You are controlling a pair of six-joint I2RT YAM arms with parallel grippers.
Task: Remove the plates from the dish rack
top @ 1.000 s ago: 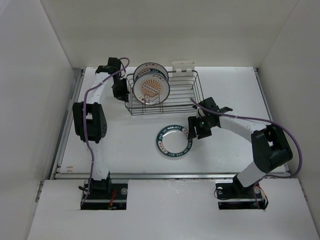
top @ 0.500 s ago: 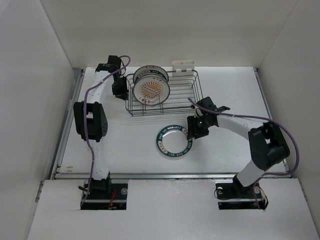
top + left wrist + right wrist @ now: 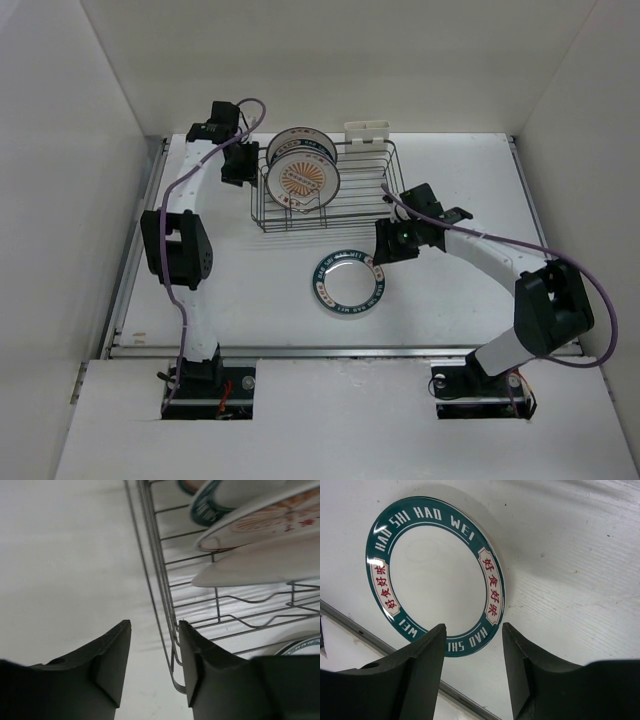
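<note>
The dish rack [image 3: 362, 203] stands at the back middle of the table with several plates upright at its left end; the front one has an orange sunburst centre [image 3: 300, 180]. In the left wrist view these plates [image 3: 260, 520] lean above the rack's wires [image 3: 165, 610]. My left gripper [image 3: 240, 165] [image 3: 154, 625] is open, straddling the rack's left rim wire. A teal-rimmed plate [image 3: 348, 283] [image 3: 435, 575] lies flat on the table in front of the rack. My right gripper [image 3: 386, 247] [image 3: 474, 627] is open and empty above that plate's right edge.
A white plastic holder [image 3: 367, 132] hangs on the rack's far side. White walls enclose the table on the left, back and right. A metal rail [image 3: 340, 350] runs along the table's near edge.
My left gripper has moved a little toward the back along the rack's left side. My right gripper has shifted slightly up and back from the flat plate, its elbow swinging right.
</note>
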